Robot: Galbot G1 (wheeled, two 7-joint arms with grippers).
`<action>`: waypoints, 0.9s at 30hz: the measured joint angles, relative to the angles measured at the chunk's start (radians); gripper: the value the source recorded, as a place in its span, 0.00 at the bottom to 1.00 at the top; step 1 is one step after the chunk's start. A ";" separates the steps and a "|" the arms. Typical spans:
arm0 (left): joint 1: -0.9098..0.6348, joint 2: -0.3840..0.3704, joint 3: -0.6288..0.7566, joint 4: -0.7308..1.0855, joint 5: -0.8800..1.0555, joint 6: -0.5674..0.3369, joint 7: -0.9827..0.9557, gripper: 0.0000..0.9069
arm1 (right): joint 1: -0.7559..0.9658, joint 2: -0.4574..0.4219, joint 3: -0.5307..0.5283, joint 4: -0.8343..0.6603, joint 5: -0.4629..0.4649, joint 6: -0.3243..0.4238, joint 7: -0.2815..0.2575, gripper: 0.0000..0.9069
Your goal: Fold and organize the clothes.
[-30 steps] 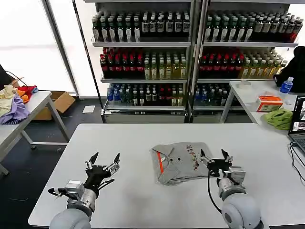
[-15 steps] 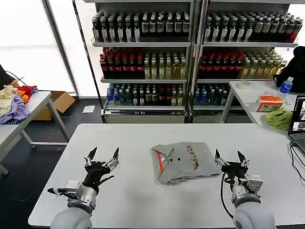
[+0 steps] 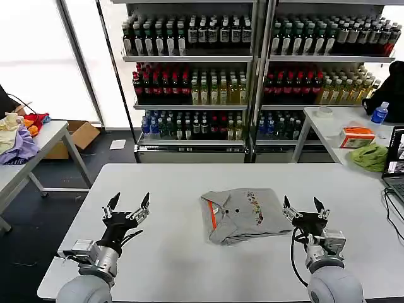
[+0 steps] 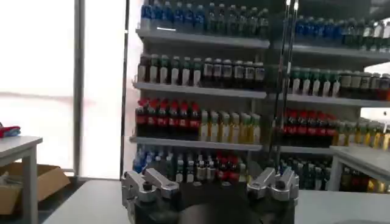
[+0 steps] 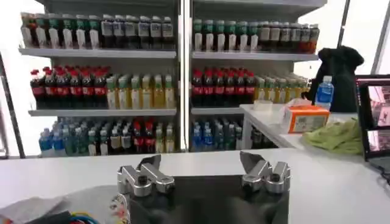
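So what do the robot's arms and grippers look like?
Each arm is rounded and light grey. The left gripper and right gripper are black, each with two pointed fingers with silver metal pieces at the base. A black cable loops along the right arm. They look like little claws.

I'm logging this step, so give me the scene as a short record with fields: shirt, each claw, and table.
shirt: folded light grey short-sleeved shirt with orange neck trim, lying mid-table
left claw: open, apart from the shirt on its left, holding nothing
right claw: open, just right of the shirt, holding nothing
table: white rectangular table
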 measured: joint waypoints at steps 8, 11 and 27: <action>0.014 -0.001 -0.005 -0.007 -0.015 -0.012 0.009 1.00 | 0.013 0.004 -0.004 0.000 -0.002 -0.006 0.005 1.00; 0.019 -0.002 -0.013 -0.011 -0.020 -0.014 0.009 1.00 | 0.013 0.007 -0.006 0.001 -0.003 -0.007 0.005 1.00; 0.050 -0.013 -0.017 -0.055 -0.004 -0.005 0.028 1.00 | -0.014 0.011 0.001 0.037 -0.011 -0.009 0.001 1.00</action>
